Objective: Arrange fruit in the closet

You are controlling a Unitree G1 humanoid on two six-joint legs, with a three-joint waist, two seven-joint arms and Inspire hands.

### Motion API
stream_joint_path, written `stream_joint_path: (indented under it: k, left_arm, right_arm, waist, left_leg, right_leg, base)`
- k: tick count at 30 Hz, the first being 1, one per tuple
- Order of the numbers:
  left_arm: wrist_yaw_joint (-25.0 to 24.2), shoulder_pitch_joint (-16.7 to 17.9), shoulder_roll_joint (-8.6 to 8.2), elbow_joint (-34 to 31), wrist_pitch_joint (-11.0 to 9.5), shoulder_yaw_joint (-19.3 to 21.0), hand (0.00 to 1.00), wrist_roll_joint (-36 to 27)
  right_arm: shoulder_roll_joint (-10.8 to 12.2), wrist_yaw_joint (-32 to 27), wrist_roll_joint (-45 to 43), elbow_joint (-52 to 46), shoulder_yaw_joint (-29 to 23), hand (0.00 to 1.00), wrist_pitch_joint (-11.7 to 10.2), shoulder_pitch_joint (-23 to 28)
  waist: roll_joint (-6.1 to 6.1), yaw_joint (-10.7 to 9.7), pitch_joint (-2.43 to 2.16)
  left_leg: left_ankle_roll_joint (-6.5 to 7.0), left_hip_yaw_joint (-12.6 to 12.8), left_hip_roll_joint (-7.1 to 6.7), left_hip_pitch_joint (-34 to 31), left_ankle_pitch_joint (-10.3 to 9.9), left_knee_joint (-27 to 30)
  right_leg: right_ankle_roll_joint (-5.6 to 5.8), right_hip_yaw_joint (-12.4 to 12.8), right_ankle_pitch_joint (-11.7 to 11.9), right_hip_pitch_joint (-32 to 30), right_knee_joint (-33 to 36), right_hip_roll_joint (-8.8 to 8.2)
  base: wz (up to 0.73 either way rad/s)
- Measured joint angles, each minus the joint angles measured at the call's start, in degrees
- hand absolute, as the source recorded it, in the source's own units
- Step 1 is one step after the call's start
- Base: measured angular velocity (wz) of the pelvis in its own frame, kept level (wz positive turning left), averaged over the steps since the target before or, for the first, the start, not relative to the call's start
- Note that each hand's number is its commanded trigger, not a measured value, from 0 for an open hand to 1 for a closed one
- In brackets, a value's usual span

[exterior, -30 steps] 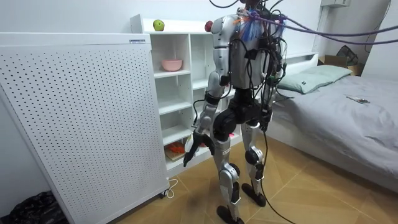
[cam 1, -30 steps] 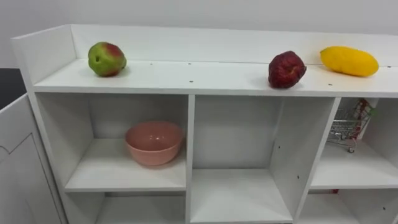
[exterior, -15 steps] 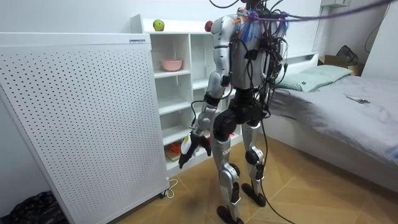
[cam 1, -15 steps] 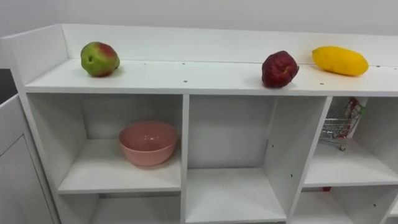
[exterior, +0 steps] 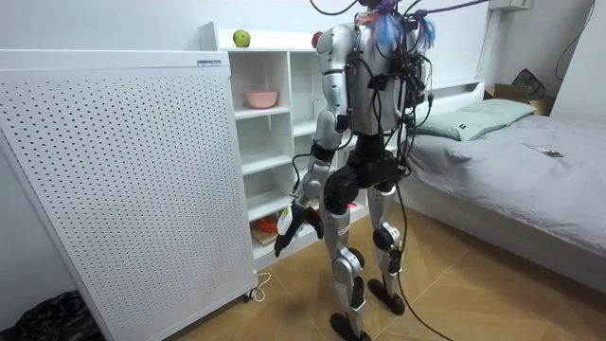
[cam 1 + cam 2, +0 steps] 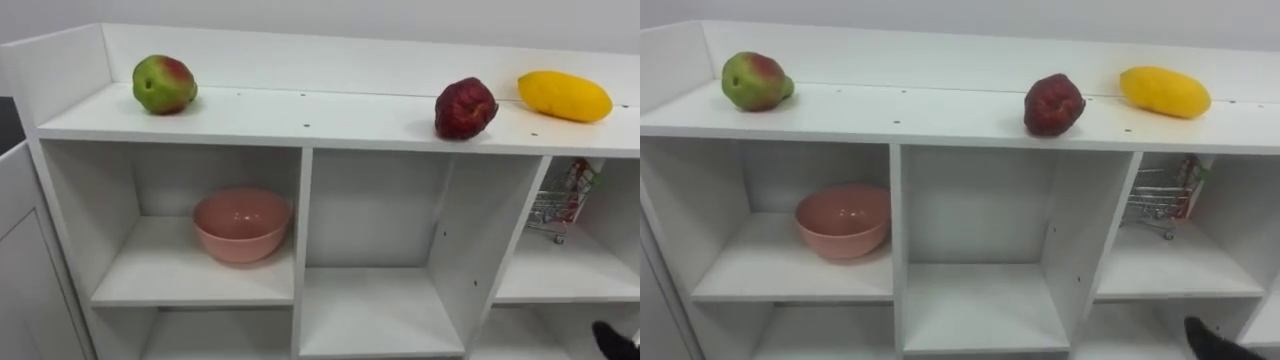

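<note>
1. A round pink bowl (image 6: 241,224) stands upright in the upper left compartment of the white closet (image 6: 305,215), close to the divider on its right side.
2. A small silver wire shopping cart (image 6: 557,205) sits in the upper right compartment, toward the back, with something red and green standing in it.
3. A tall white perforated panel (image 5: 123,189) stands upright at the room view's left, beside the closet's end.
4. A bed with a grey cover (image 5: 516,185) fills the room view's right. A pale pillow (image 5: 478,120) lies at its head, with a brown cardboard box (image 5: 516,93) behind.
5. The wood-pattern floor (image 5: 473,294) runs under it all, and a dark crumpled bag (image 5: 47,317) lies at the panel's foot.
</note>
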Motion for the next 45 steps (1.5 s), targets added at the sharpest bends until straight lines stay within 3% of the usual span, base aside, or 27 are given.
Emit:
stream_joint_path:
  k: [7, 16, 20, 31, 34, 38, 42, 45]
  left_arm:
    - [-0.16, -0.66, -0.29, -0.23, -0.31, -1.92, 0.0, 0.37]
    - [-2.2, -1.27, -0.15, -0.19, -0.48, -3.11, 0.0, 0.51]
    - [-2.47, -2.02, -0.13, -0.01, -1.51, -3.13, 0.0, 0.49]
    - [-3.95, -3.56, 0.26, 0.81, -1.17, -3.14, 0.0, 0.35]
    - [-3.95, -3.53, 0.26, 0.85, -1.14, -3.18, 0.0, 0.29]
    - [-3.79, -3.47, 0.31, 1.07, -0.83, -3.16, 0.0, 0.36]
    - [-3.82, -3.36, 0.34, 1.08, -0.02, -3.13, 0.0, 0.42]
    - [-4.67, -3.36, 0.47, 0.99, 0.17, -3.13, 0.0, 0.41]
  right_arm:
    - [-1.58, -0.79, -3.85, -5.04, 1.63, 0.0, -1.25, -5.42]
    - [-2.28, 2.34, -3.91, -8.75, 1.7, 0.0, -1.89, -9.89]
    - [-4.63, 3.61, -3.88, -9.12, 3.85, 0.0, -2.57, -12.47]
    - [-4.7, 5.41, -3.69, -9.15, 6.73, 0.0, -3.01, -20.84]
    - [-5.1, 5.59, -1.37, -8.69, 6.83, 0.0, -2.97, -21.87]
    - [-7.28, 5.6, 2.01, -7.17, 6.91, 0.0, -2.6, -22.4]
    - [-8.88, 5.68, 4.78, -6.17, 6.9, 0.0, -1.57, -22.62]
    - [-9.17, 6.86, 9.21, -3.03, 6.92, 0.0, -1.35, -25.87]
  waist:
    - [-0.13, 1.39, -0.03]
    - [-0.68, 1.54, -0.08]
    - [-0.61, 2.64, -0.06]
    - [-0.79, 4.49, 0.02]
    - [-1.07, 4.6, 0.16]
    - [-1.97, 4.76, 0.29]
    - [-2.96, 4.86, 0.15]
    - [-3.22, 4.55, 0.12]
  left_leg:
    - [0.01, -0.22, 0.02, -0.25, 0.0, 0.27]
    - [0.02, -1.62, -0.05, -1.04, 0.01, 1.04]
    - [0.02, -1.63, -0.03, -1.03, 0.01, 1.07]
    - [0.02, -2.8, -0.02, -1.23, 0.02, 1.35]
    - [-0.02, -3.82, -0.03, -1.26, 0.04, 1.35]
    - [-0.05, -5.09, -0.07, -1.58, 0.06, 1.37]
    - [-0.1, -5.57, -0.07, -2.06, 0.09, 1.49]
    - [-0.11, -5.62, -0.07, -2.11, 0.1, 1.6]
  right_leg:
    - [-0.01, -0.43, 0.0, -0.42, 0.86, -0.04]
    - [-0.01, -1.9, 0.01, -0.35, 1.07, -0.27]
    - [-0.06, -1.83, 0.04, -0.33, 1.07, -0.25]
    - [-0.08, -2.73, 0.05, -0.26, 0.86, -0.27]
    - [-0.07, -3.4, 0.05, 0.03, 0.8, -0.26]
    - [-0.07, -4.78, 0.05, 0.12, 0.8, -0.31]
    - [-0.07, -5.39, 0.05, -0.01, 0.77, -0.33]
    - [-0.08, -5.62, 0.05, 0.01, 0.77, -0.36]
  base:
    - [0.02]
    - [0.06]
    - [0.0]
    - [0.03]
    - [0.13]
    - [0.11]
    - [0.07]
    - [0.0]
